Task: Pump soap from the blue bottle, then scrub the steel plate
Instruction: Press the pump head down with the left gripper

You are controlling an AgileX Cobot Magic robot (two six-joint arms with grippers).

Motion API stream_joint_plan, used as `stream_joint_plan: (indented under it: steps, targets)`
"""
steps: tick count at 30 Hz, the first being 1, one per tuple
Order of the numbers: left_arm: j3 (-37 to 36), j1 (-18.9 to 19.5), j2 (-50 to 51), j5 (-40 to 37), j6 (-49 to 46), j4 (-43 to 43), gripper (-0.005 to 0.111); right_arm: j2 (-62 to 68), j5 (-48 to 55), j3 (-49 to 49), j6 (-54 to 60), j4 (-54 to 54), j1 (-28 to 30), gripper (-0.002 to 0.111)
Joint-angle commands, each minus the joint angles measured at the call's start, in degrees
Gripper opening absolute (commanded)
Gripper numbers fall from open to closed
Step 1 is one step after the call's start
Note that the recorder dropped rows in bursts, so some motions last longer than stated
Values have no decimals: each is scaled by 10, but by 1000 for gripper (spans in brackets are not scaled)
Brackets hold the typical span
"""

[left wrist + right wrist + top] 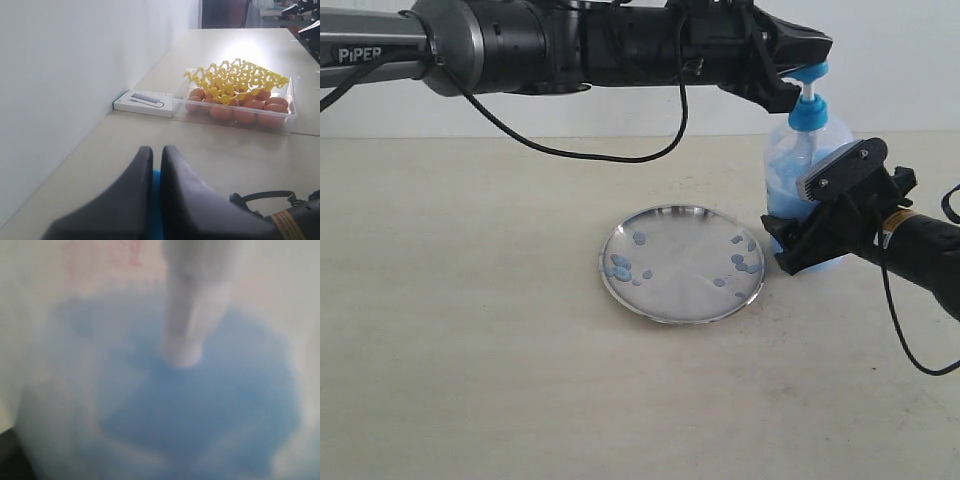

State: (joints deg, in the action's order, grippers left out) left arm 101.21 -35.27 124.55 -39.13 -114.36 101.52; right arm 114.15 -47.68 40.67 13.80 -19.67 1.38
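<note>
Overhead, "PiPER" arm's [380, 50] left gripper [792, 92] pressed together; right gripper [812, 215] pinching blue bottle [785, 165].

Ahead of the left gripper [156, 151], on the beige table [235, 155]: clear tray [293, 97] of brown eggs [245, 116] under yellow mesh [235, 77]; just beside it, toward the white wall [60, 75], a flat white box [145, 102].

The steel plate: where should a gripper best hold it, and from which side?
Probably pinch the raised rim of the steel plate at its exterior-view left, from above. It lies flat and shallow; the blue bottle and right gripper crowd its right.
</note>
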Motion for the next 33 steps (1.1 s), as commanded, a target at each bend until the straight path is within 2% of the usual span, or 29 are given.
stream_joint_plan:
  steps: [1, 17, 24, 33]
  targets:
    - [-5, -3, 21, 16, 36, -28, 4, 6, 55, -6, 7, -23, 2, 0]
    - [-6, -3, 45, 16, 129, -137, 4, 6, 55, -6, 6, -23, 2, 0]
    - [5, -3, 40, 34, 98, -85, 4, 6, 55, -6, 2, -21, 2, 0]
    - [-4, -3, 40, 34, 119, -116, 4, 6, 55, -6, 1, -21, 2, 0]
